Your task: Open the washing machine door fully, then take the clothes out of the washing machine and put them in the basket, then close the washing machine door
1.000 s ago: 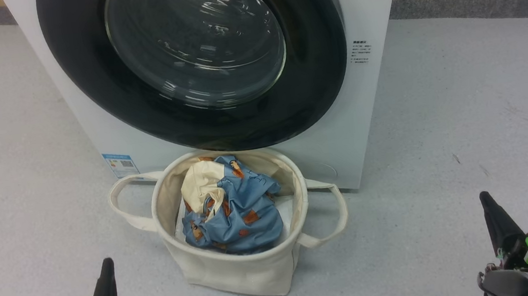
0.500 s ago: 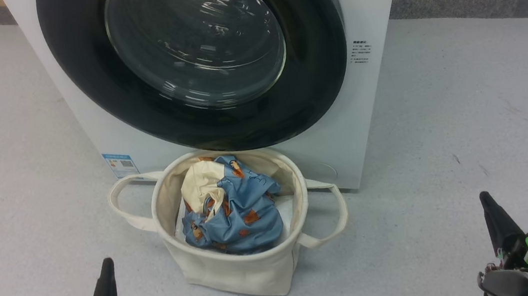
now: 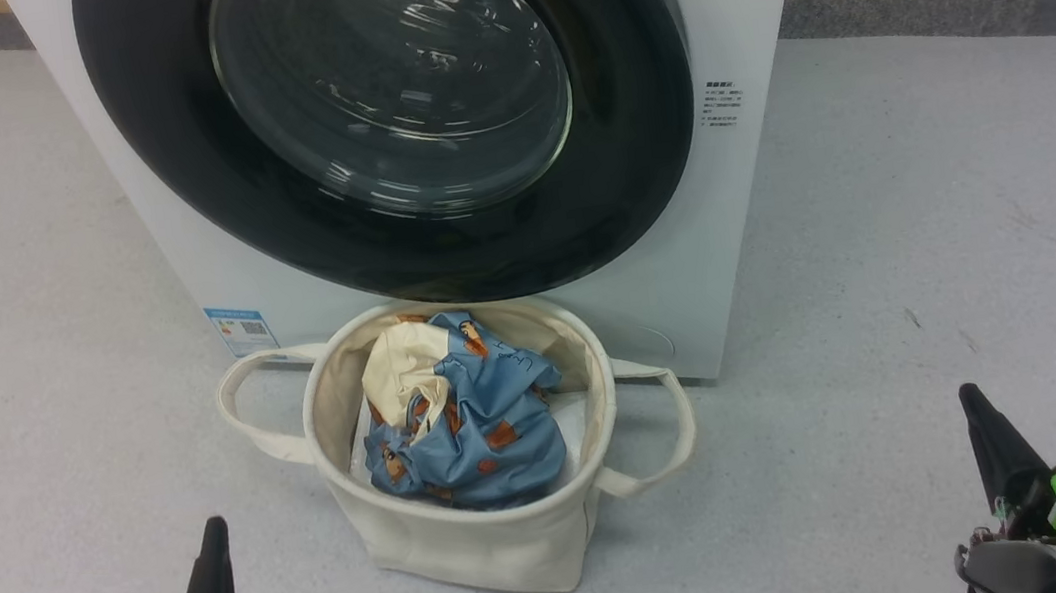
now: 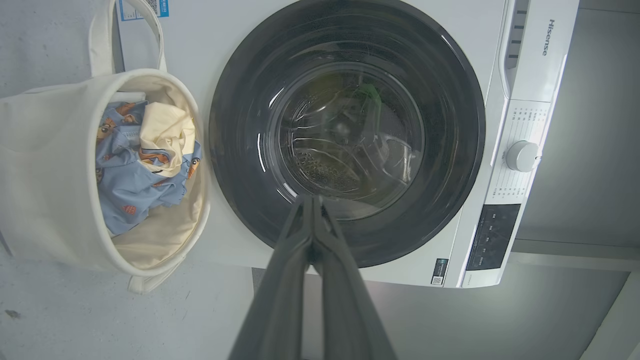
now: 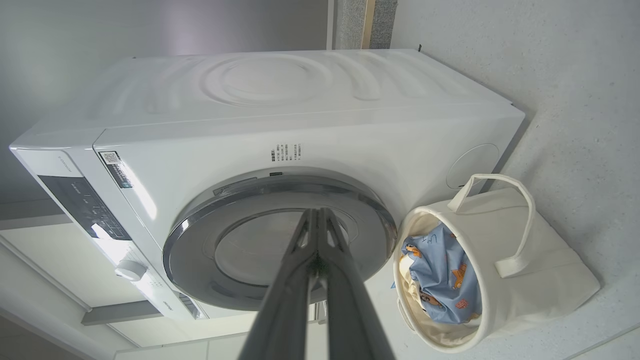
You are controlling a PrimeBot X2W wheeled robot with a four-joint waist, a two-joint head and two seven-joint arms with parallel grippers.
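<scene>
- Holding both grippers clenched and empty: my left gripper [image 3: 213, 529] is hovering over the floor [image 3: 934, 237] at near left, my right gripper [image 3: 972, 398] at near right.
- The washing machine door [image 3: 393, 101] is sitting closed on the washing machine [image 3: 735, 9].
- The clothes [image 3: 473, 424] are lying bunched in the basket [image 3: 478, 544], which is standing on the floor just before the machine.

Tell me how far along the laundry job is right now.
Looks finished. Done: the clothes lie in the basket, and the washing machine door sits shut, with no fabric showing through its glass. In hand: nothing; the left gripper and right gripper are shut and empty. Left: nothing visible.
</scene>
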